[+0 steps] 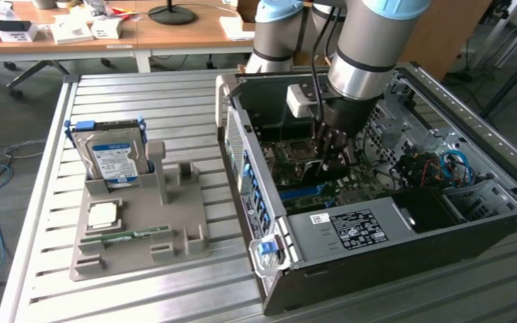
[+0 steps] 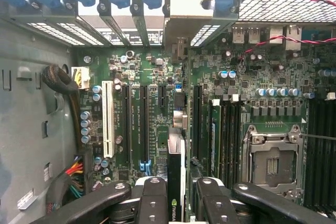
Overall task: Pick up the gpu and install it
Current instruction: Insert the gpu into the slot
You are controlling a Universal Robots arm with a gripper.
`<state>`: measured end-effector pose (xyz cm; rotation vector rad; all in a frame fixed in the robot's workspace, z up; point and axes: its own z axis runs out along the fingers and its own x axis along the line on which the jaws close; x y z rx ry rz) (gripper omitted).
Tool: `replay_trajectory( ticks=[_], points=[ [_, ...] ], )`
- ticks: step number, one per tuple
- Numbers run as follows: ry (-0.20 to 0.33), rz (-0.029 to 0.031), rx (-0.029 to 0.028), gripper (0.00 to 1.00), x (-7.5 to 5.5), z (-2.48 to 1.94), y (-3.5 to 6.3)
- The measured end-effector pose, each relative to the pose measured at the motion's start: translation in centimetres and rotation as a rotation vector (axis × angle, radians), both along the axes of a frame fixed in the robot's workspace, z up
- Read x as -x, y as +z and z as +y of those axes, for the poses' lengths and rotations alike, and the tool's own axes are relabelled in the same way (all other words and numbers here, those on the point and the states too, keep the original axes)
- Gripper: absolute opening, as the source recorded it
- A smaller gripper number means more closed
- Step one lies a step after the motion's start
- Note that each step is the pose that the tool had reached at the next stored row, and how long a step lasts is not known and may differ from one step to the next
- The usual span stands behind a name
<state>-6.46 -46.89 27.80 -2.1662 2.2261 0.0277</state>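
The black fingers (image 2: 152, 200) of my gripper (image 1: 330, 153) pinched the thin dark grey-black gpu card (image 2: 176, 156) edge-on over the green motherboard (image 2: 157, 77) inside the open black computer case (image 1: 393, 269), and I judged it needed holding upright, square to the long black slots (image 2: 143, 124).

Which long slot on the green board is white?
The slot right beside the row of little silver cans is white. The other long slots are black.

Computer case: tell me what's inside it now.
Green motherboard, CPU socket, cables, and the gpu edge-on between the jaws. What lies directly beneath the gpu is covered by it.
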Motion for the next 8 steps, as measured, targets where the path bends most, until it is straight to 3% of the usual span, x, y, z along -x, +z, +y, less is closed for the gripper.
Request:
replay_trajectory(
  ticks=[8],
  points=[
    [0.0, 0.0, 0.0024, 0.26, 0.09, -0.03, -0.05]
  ],
)
